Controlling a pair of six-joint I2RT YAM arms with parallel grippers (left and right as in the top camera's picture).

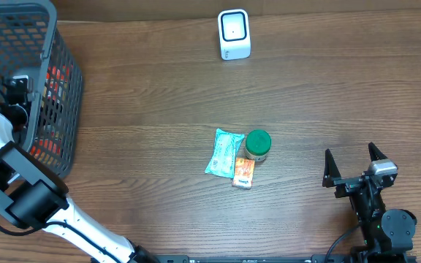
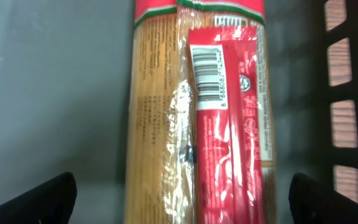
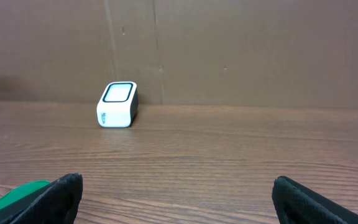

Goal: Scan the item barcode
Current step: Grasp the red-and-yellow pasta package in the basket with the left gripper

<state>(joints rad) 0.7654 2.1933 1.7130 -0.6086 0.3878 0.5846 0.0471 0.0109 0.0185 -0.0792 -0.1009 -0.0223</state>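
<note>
Left end effector [image 2: 184,198]: spread over pasta packet [image 2: 229,124], barcode up, inside basket [image 1: 64,88] at far-left corner of table [image 1: 159,95] | right end effector [image 1: 351,155]: spread, empty, near-right edge | scanner [image 1: 234,34]: far edge

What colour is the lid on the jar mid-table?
The lid is green, clearest in the overhead view.

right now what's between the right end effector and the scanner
Nothing: bare table between the right end effector and the scanner, clear in the overhead view.
</note>
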